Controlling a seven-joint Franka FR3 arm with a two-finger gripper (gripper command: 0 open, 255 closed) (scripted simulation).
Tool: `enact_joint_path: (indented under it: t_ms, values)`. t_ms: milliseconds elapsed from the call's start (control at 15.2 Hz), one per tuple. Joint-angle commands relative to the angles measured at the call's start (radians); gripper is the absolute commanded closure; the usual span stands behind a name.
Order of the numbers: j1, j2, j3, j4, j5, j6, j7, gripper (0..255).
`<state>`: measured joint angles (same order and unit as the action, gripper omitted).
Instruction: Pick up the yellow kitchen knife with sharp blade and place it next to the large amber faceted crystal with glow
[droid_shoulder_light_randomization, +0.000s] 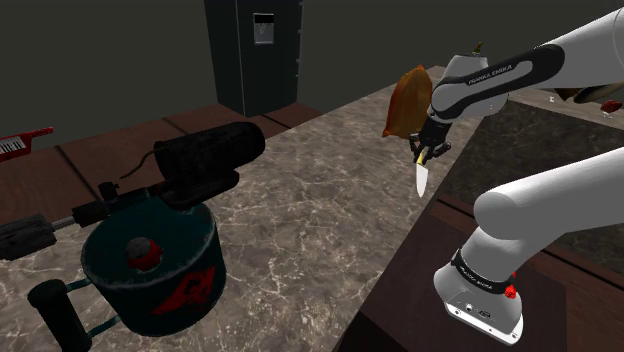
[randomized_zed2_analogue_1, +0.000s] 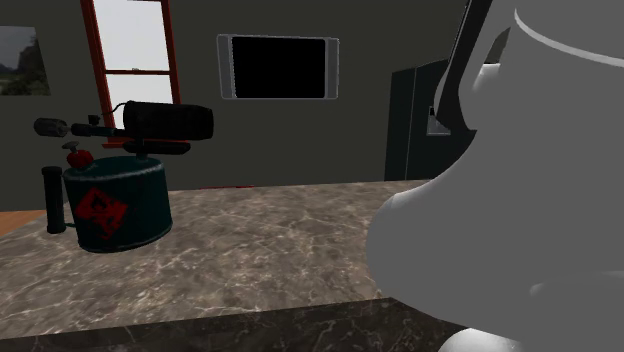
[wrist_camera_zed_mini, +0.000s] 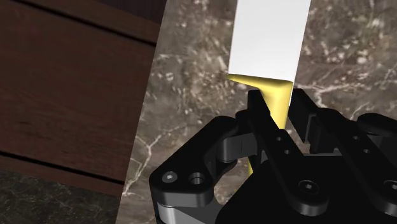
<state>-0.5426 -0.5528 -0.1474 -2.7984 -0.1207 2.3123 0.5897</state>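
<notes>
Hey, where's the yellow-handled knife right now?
In the shoulder view's upper right, the knife is clasped in the pincer, white blade pointing down over the marbled counter, just below and beside the amber crystal.

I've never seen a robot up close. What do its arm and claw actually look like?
The arm is built of smooth, rounded white tubes joined by dark joints. Black bands with small white lettering ring it, and a small red mark sits beside the lower band. The claw is all black and blocky, with two flat fingers and round screw holes.
</notes>
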Motion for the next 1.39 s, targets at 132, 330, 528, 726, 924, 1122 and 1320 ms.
enact_joint_path:
  t_ms: [132, 330, 528, 726, 924, 1122, 1320]
  values:
    - [0.000, 0.025, -0.002, -0.024, -0.002, 0.050, 0.003, 255]
    - [0.000, 0.026, -0.002, -0.024, -0.002, 0.051, 0.003, 255]
    - [0.000, 0.026, -0.002, -0.024, -0.002, 0.051, 0.003, 255]
    - [0.000, 0.026, -0.002, -0.024, -0.002, 0.051, 0.003, 0]
    - [0.000, 0.026, -0.002, -0.024, -0.002, 0.051, 0.003, 0]
    - [0.001, -0.057, 0.009, 0.028, 0.005, -0.085, 0.002, 0]
    - [0.002, -0.076, 0.012, 0.044, 0.007, -0.119, 0.002, 0]
